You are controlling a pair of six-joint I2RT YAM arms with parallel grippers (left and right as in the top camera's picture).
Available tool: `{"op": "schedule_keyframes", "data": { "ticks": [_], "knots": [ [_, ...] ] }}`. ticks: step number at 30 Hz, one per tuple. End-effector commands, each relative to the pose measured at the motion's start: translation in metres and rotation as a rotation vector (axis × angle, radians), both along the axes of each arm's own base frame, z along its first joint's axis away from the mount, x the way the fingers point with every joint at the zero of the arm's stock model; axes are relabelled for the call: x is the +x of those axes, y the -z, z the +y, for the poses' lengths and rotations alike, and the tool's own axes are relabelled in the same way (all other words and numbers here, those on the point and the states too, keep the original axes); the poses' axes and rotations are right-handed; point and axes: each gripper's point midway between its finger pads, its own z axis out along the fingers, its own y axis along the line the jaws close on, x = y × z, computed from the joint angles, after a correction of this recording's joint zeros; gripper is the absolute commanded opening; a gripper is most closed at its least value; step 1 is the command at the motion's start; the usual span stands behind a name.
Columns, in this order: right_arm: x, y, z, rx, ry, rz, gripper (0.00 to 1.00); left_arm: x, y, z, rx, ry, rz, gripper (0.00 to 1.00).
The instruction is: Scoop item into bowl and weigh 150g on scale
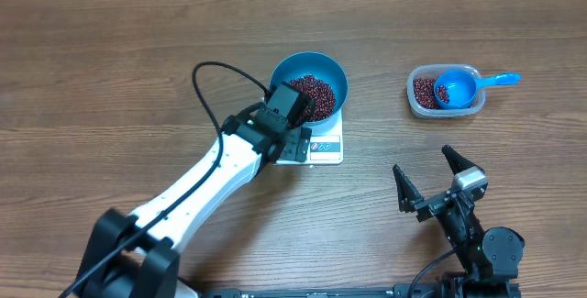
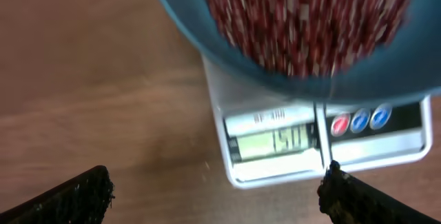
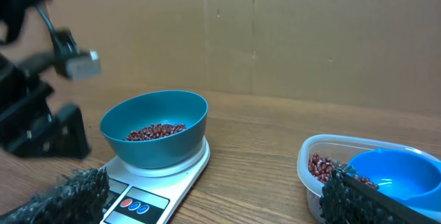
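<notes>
The blue bowl (image 1: 336, 76) stands on the white scale (image 1: 326, 148) with a layer of red-brown beans (image 1: 310, 87) inside. My left gripper (image 1: 295, 144) hovers open over the scale's front left corner, holding nothing. In the left wrist view the left gripper (image 2: 217, 189) frames the scale (image 2: 386, 147), whose lit display (image 2: 270, 141) is blurred, below the bowl (image 2: 178, 9) and its beans (image 2: 310, 17). The right gripper (image 1: 427, 175) is open and empty near the table's front right. In the right wrist view it (image 3: 213, 189) faces the bowl (image 3: 160, 152) and scale (image 3: 187, 176).
A clear plastic tub (image 1: 415, 94) at the right holds more beans and a small blue handled scoop (image 1: 456, 87). The same tub (image 3: 318, 154) and scoop (image 3: 393, 172) lie close to the right fingertip. A brown wall stands behind the table.
</notes>
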Motion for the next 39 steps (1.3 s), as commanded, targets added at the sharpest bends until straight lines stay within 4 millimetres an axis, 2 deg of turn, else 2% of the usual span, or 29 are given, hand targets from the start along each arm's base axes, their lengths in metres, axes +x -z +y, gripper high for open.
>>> {"op": "schedule_keyframes", "data": {
  "ticks": [1, 6, 10, 14, 18, 21, 26, 29, 39],
  "knots": [
    [-0.001, 0.003, 0.002, 0.000, -0.009, 0.000, 1.00, 0.015, -0.055, 0.013, 0.006, -0.036, -0.186, 1.00],
    [-0.001, 0.003, 0.002, 0.000, -0.009, 0.000, 1.00, 0.014, -0.077, 0.029, -0.021, -0.061, -0.241, 1.00],
    [-0.001, 0.003, 0.002, 0.000, -0.009, 0.000, 1.00, 0.020, -0.075, 0.045, -0.076, -0.105, -0.270, 1.00],
    [-0.001, 0.003, 0.002, 0.000, -0.009, 0.000, 1.00, 0.034, -0.071, 0.051, -0.256, -0.111, -0.354, 1.00],
    [-0.001, 0.003, 0.002, 0.000, -0.009, 0.000, 1.00, 0.045, -0.081, 0.055, -0.461, -0.059, -0.511, 1.00],
    [-0.001, 0.003, 0.002, 0.000, -0.009, 0.000, 1.00, 0.036, -0.078, 0.066, -0.521, -0.042, -0.580, 1.00],
    [-0.001, 0.003, 0.002, 0.000, -0.009, 0.000, 1.00, 0.010, -0.047, 0.085, -0.509, -0.081, -0.572, 1.00],
    [-0.001, 0.003, 0.002, 0.000, -0.009, 0.000, 1.00, -0.004, -0.036, 0.093, -0.509, -0.095, -0.594, 1.00],
    [-0.001, 0.003, 0.002, 0.000, -0.009, 0.000, 1.00, -0.038, -0.034, 0.111, -0.520, -0.106, -0.784, 0.99]
  ]
}}
